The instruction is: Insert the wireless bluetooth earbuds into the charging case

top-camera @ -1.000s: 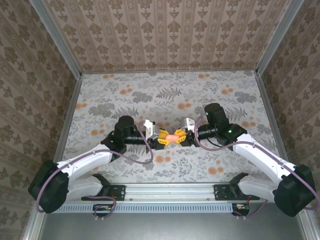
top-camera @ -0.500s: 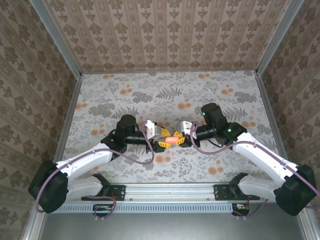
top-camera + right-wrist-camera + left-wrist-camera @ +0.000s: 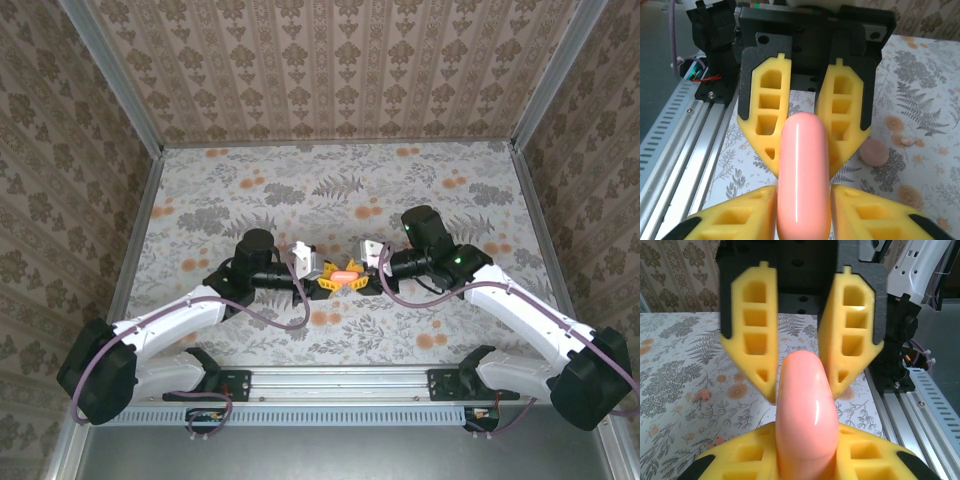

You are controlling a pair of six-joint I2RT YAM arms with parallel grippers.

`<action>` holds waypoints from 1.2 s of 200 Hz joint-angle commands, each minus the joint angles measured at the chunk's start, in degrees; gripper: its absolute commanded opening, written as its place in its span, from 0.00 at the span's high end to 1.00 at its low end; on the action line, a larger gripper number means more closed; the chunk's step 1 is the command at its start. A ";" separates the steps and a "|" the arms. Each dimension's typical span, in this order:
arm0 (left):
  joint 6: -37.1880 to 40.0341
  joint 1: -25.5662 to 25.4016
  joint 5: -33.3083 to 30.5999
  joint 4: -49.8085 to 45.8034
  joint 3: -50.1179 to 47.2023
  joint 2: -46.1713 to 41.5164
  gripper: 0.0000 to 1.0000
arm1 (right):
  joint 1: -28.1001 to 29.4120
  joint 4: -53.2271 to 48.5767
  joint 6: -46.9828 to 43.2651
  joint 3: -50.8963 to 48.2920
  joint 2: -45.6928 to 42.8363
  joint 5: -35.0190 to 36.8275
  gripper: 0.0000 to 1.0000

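looks early: charging case (image 3: 346, 272) pinched in left gripper (image 3: 326, 279), right gripper (image 3: 362, 269) flanking its other end, grip there impossible to tell, earbuds (image 3: 702, 394) loose on table (image 3: 300, 180), none seated yet.

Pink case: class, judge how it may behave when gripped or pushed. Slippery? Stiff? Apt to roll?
The case is probably slippery: its glossy skin shows a sharp highlight. It looks stiff, undented between the left fingers. Its rounded capsule form may roll on the table.
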 commanded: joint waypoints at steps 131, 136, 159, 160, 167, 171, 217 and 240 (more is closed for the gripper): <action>-0.80 -0.35 -0.76 2.41 -0.24 -0.02 0.79 | -8.31 8.34 12.04 1.52 -1.05 -1.07 0.55; -1.34 -0.35 -1.60 3.13 -0.68 0.09 0.79 | -8.41 8.58 13.22 1.60 -1.05 -0.64 0.55; -4.38 0.28 -6.26 9.43 -3.92 1.18 0.79 | -8.58 7.86 19.59 2.77 -1.07 3.00 0.53; -4.66 0.40 -6.44 9.83 -4.10 1.25 0.79 | -8.63 7.69 19.84 2.82 -1.06 3.13 0.52; -6.37 0.80 -8.08 12.79 -5.37 1.77 0.79 | -8.64 6.65 22.12 3.39 -0.98 4.55 0.52; -7.42 1.13 -9.21 14.55 -6.24 2.05 0.79 | -8.62 6.17 23.37 3.60 -0.92 5.67 0.51; -11.98 2.51 -19.17 22.02 -10.67 4.71 0.80 | -8.66 -7.45 39.54 8.34 3.43 20.27 0.50; -12.16 2.92 -21.48 22.40 -11.73 4.60 0.80 | -8.60 -16.63 43.97 11.80 7.98 26.10 0.50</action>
